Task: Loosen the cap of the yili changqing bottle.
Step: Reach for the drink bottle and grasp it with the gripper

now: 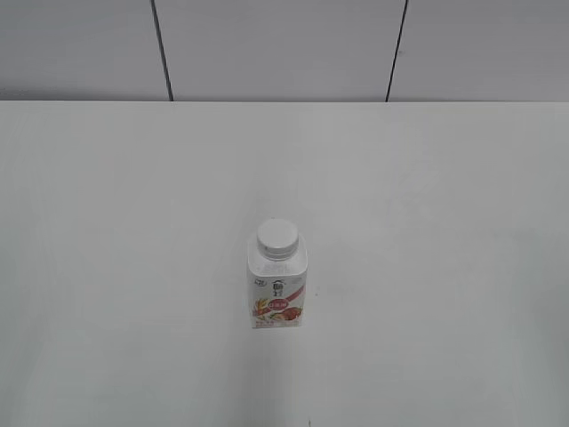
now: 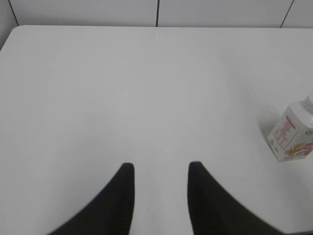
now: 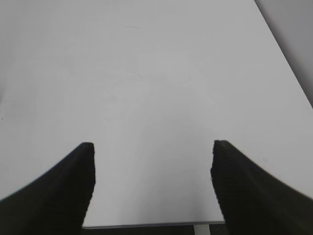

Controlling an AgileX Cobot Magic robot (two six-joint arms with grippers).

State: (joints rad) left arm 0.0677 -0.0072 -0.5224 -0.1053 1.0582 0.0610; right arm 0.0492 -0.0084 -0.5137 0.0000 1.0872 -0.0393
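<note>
White plastic makes the small bottle (image 1: 277, 283), which stands upright near the middle of the white table (image 1: 107, 267), a little toward the near edge in the exterior view. Its round white cap (image 1: 276, 237) sits flat on the neck, and a pink-red label with fruit covers the lower front of the body. Nothing touches the bottle, and neither arm appears in the exterior view. Behind the table is a grey panelled wall (image 1: 276, 44) with two dark vertical seams. In the left wrist view the bottle (image 2: 292, 132) is at the right edge of the picture, well apart from the left gripper (image 2: 159, 169), and its top is partly cut off there. The two dark fingers (image 2: 122, 196) of this gripper stand a moderate way apart over bare table, with nothing between them. In the right wrist view the right gripper (image 3: 152, 149) has its dark ribbed fingers (image 3: 73, 181) spread wide, also empty, above the near edge of the table. The bottle does not show in that view.
</note>
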